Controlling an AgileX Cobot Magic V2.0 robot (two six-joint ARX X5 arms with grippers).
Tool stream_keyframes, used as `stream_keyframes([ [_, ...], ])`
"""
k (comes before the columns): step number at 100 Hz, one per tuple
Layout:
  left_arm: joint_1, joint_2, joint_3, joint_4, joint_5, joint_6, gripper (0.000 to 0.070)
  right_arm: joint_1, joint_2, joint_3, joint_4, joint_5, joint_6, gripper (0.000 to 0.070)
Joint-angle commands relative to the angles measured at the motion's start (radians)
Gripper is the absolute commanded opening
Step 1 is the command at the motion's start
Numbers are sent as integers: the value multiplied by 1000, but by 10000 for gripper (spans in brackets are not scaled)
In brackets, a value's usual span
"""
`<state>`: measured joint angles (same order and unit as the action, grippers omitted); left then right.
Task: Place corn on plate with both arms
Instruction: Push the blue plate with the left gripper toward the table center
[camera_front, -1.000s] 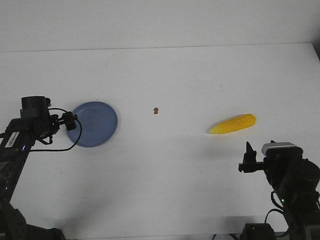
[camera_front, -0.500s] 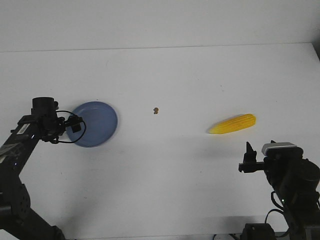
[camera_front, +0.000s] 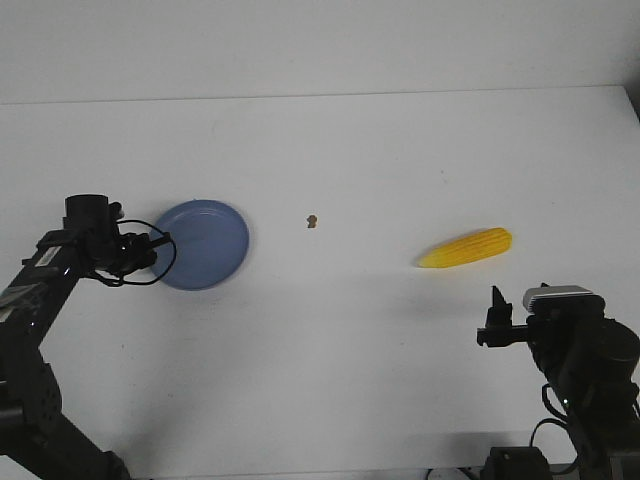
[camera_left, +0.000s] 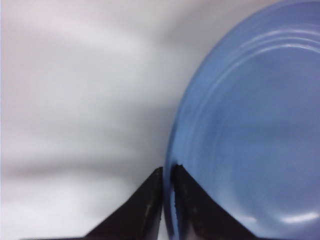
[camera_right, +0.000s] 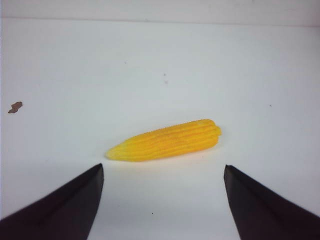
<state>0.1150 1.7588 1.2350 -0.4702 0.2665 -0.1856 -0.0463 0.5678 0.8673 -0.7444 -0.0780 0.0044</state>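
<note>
White surface (camera_front: 380, 160) carries one blue plate (camera_front: 205, 243), one yellow corn (camera_front: 465, 248) and one small brown speck (camera_front: 313, 221). Two arms in view. Left gripper (camera_left: 167, 192) pinches the plate's left rim, jaws nearly closed. Right gripper (camera_right: 162, 200) spread wide, empty, near the corn, which lies well right of the plate.

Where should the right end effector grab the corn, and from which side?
Grip the corn across its thick middle, coming straight down from above. It lies flat on the table with nothing beside it, and the open right end effector is still up high, short of it. Its pointed tip is probably too narrow to hold.
</note>
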Motion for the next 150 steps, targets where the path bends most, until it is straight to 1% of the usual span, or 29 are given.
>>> stream_keyframes([
  [1,2,-21,17,-16,63,2,9,1,3,18,8,-1,7,507],
  [8,-18,-56,17,-31,109,1,9,1,3,18,9,-1,7,507],
  [18,-72,-109,16,-37,132,-6,9,1,3,18,10,-1,8,506],
  [36,-234,-153,15,-37,185,-27,8,1,3,18,10,-1,8,506],
  [53,-396,-138,1,3,174,-39,8,1,3,18,10,-1,8,506],
  [66,-473,-113,0,5,153,-41,8,1,3,18,10,-1,8,506],
  [91,-516,-43,0,24,146,-46,8,1,3,18,10,-1,22,506],
  [108,-525,21,0,30,176,-52,8,1,3,18,10,-1,22,506],
  [130,-530,58,0,38,176,-52,22,1,3,18,10,-1,22,507],
  [132,-530,58,0,39,176,-53,34,1,3,18,10,-1,22,506],
  [134,-529,58,0,42,176,-53,61,1,3,18,10,-1,22,507],
  [135,-529,58,0,43,176,-53,84,1,3,18,10,-1,22,506],
  [137,-529,58,0,46,176,-56,150,1,3,18,10,-1,23,506],
  [138,-529,58,0,47,176,-57,167,1,3,18,10,-1,23,507],
  [141,-529,58,0,47,176,-61,273,1,3,18,10,-1,23,507],
  [147,-529,58,0,47,176,-62,514,1,3,18,10,-1,26,507],
  [150,-529,58,0,47,176,-61,610,1,3,18,10,-1,26,506],
])
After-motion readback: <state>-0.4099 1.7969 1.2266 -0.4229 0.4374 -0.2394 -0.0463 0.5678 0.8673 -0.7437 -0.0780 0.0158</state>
